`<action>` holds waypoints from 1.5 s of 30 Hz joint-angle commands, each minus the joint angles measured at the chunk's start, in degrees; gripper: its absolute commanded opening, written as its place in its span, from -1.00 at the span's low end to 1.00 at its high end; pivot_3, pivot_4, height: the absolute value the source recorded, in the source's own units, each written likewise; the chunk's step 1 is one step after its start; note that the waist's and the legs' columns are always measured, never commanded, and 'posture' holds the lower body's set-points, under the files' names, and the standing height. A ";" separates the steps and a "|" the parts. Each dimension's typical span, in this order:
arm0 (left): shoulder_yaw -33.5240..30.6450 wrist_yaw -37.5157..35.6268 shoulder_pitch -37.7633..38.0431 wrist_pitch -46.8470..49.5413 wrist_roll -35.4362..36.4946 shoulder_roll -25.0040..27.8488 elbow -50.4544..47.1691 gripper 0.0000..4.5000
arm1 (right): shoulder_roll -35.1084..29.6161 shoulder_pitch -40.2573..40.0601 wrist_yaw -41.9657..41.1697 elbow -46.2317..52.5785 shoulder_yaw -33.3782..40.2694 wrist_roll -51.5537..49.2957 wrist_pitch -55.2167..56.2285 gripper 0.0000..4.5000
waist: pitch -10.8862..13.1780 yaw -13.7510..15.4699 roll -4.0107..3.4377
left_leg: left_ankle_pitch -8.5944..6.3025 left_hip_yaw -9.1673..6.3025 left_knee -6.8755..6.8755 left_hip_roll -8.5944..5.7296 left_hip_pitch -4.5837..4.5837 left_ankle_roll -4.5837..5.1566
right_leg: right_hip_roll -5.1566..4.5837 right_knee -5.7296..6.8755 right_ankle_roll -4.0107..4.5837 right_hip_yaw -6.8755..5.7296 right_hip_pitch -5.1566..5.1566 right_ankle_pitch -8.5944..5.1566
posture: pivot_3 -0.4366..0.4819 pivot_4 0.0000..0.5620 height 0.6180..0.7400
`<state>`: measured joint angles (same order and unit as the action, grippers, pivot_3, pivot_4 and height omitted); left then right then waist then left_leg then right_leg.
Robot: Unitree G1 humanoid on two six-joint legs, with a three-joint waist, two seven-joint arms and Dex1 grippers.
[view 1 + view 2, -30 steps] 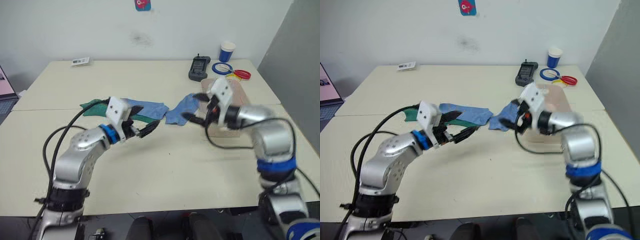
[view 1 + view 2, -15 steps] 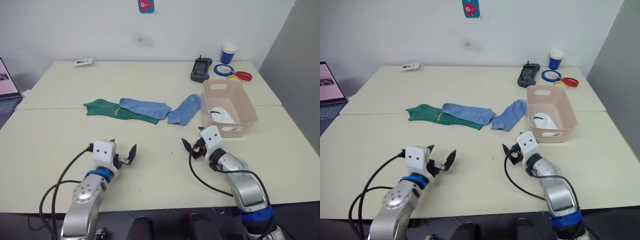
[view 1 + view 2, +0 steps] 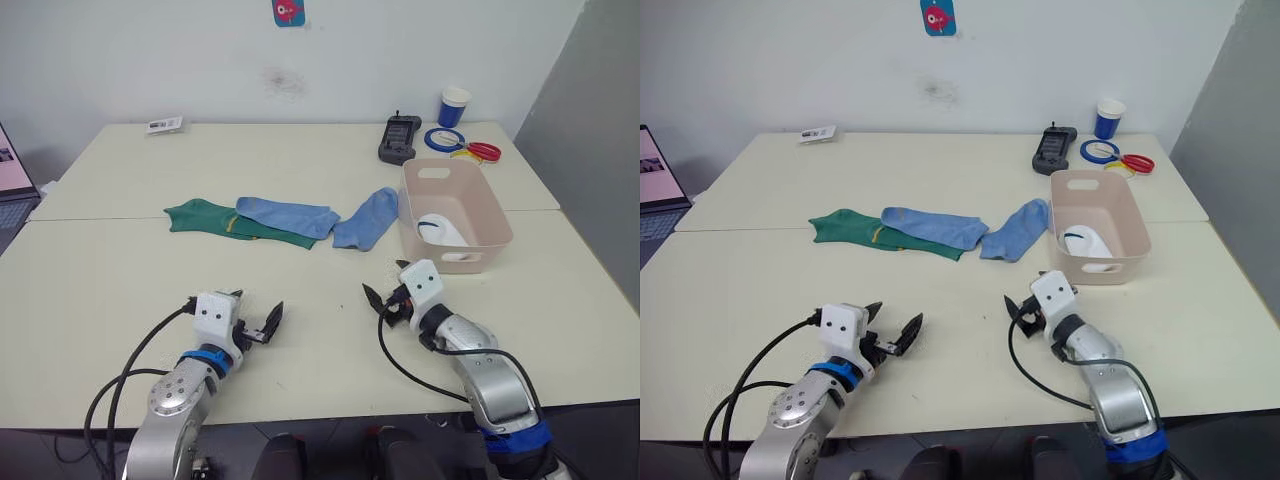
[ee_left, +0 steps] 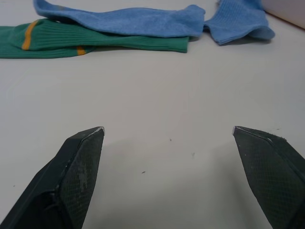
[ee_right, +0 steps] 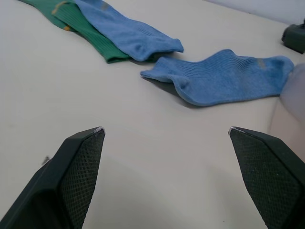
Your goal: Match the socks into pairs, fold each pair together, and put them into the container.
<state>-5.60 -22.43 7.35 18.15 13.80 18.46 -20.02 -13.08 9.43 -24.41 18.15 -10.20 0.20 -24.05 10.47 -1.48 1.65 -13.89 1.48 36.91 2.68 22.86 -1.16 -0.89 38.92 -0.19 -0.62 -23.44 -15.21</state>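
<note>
Two dark green socks lie overlapping mid-table, each with a yellow mark, and a light blue sock (image 3: 287, 216) overlaps their right part. A second light blue sock (image 3: 365, 219) lies just right of them, beside the pink-beige container (image 3: 478, 214). A white sock (image 3: 440, 229) sits inside the container. My left gripper (image 3: 256, 313) rests low near the table's front, open and empty, well short of the socks (image 4: 119, 21). My right gripper (image 3: 378, 303) is also open and empty, in front of the container and the second blue sock (image 5: 224, 81).
A black handheld device (image 3: 398, 138), a blue tape ring (image 3: 443, 138), red rings (image 3: 483, 151) and a blue-and-white cup (image 3: 454, 105) stand at the back right. A small card (image 3: 161, 124) lies at the back left. A laptop edge (image 3: 8, 185) shows far left.
A second ago both arms were raised over the socks and the container. They have since dropped back to the table's front; over the last half second they barely moved.
</note>
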 commanded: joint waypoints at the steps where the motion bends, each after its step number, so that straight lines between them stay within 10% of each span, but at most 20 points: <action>1: -1.04 -3.72 -2.16 -1.79 2.00 2.64 -2.92 1.00 | -3.75 1.03 -5.23 9.16 2.47 -5.88 -5.66 0.99 | -0.01 0.00 0.01 | 0.00 -0.01 0.01 0.00 0.01 0.00 | 0.00 0.00 0.00 0.00 0.00 0.00 | -0.05 -0.47 1.00; 12: -1.10 -15.03 -2.88 -3.01 5.91 10.45 -2.65 1.00 | -15.37 3.93 -13.47 18.70 7.98 -18.08 -16.64 0.99 | 0.00 -0.06 0.01 | 0.00 -0.01 -0.01 -0.01 -0.03 0.01 | 0.05 -0.02 0.02 0.01 0.00 -0.01 | -0.05 -0.47 1.00; 29: 1.32 -14.38 -6.46 -4.12 3.39 9.70 0.88 1.00 | -14.53 3.36 -9.63 16.53 7.42 -17.58 -11.16 0.99 | -0.01 0.00 0.01 | 0.00 0.02 0.00 -0.01 -0.01 0.01 | 0.05 -0.04 0.02 0.00 0.01 -0.02 | -0.05 -0.47 1.00; 45: 17.36 -10.56 -38.74 -11.51 -13.61 0.26 34.86 1.00 | -14.35 9.98 -6.29 12.86 5.20 -15.54 -12.93 0.99 | -0.02 0.05 0.05 | 0.00 0.09 0.03 -0.11 0.05 0.01 | 0.22 -0.05 0.02 -0.03 0.01 -0.01 | -0.05 -0.47 1.00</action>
<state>10.54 -33.14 -30.03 9.15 1.73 19.37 12.53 -27.46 18.32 -31.59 30.18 -5.33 -15.79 -37.05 10.46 -1.44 1.69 -13.89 1.58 36.94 2.57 22.91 -1.14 -0.66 38.87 -0.17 -0.64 -23.43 -15.22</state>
